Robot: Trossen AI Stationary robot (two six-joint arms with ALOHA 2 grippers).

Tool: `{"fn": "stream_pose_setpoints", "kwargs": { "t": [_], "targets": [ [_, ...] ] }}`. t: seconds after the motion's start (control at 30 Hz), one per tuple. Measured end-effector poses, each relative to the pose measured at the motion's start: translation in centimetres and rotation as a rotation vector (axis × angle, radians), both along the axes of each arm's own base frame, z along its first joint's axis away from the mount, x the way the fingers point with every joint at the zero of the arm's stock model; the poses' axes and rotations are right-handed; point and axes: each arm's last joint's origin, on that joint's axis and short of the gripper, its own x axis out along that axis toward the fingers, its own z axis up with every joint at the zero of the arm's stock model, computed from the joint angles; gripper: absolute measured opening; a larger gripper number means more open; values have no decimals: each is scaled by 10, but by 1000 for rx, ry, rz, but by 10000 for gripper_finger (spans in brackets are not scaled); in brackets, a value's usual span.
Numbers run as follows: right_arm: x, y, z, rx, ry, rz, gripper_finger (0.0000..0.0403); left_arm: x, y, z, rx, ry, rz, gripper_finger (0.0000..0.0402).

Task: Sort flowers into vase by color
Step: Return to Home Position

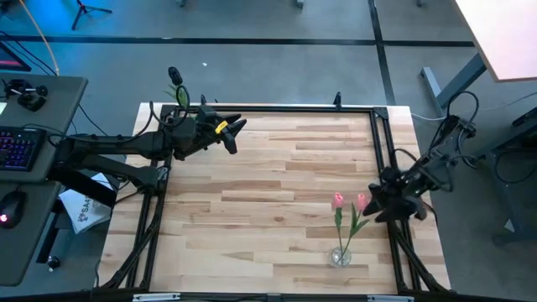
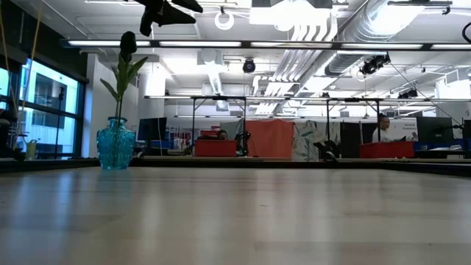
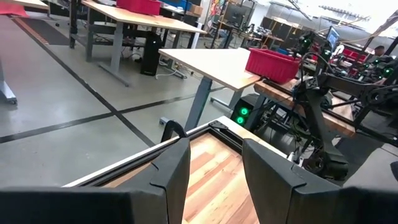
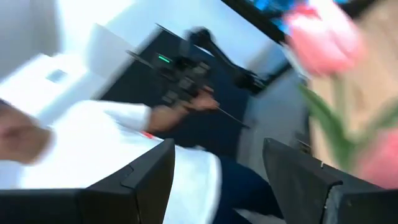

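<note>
A dark tulip (image 2: 128, 43) stands with its stem in a blue glass vase (image 2: 116, 143) at the table's far left corner; its head also shows in the high view (image 1: 174, 75). Two pink tulips (image 1: 338, 200) (image 1: 361, 201) stand in a small clear vase (image 1: 340, 257) near the right near part of the table. Both pink tulip heads show blurred in the right wrist view. My left gripper (image 1: 233, 134) (image 3: 214, 149) is open and empty, raised above the far left area beside the blue vase. My right gripper (image 1: 377, 201) (image 4: 217, 162) is open, just right of the pink heads.
A black frame (image 1: 277, 109) runs around the wooden table top. The middle of the table (image 1: 268, 193) is bare wood. A keyboard and mouse sit on a desk (image 1: 25, 143) to the left. A person's hand and white sleeve (image 4: 155, 118) show beyond my right gripper.
</note>
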Motion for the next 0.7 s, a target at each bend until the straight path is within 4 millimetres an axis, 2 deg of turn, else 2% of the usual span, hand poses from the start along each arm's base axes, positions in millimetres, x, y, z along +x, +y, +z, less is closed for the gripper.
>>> {"fn": "stream_pose_setpoints", "kwargs": {
  "t": [0.17, 0.3, 0.53, 0.6, 0.7],
  "targets": [
    [-3, -2, 21, 98, -201, 3, 230, 1, -1, 1, 37, 12, -38, 136],
    [-4, -6, 33, 76, -362, -79, 220, 2, -1, 8, 94, -23, -62, 136],
    [0, -28, 44, -172, -477, -634, 177, -7, -3, 42, 293, -258, -59, 136],
    [1, -35, 48, -248, -479, -764, 152, -11, -4, 50, 333, -313, -59, 136],
    [1, -45, 59, -359, -476, -892, 94, -18, -5, 62, 348, -357, -72, 135]
  ]
}}
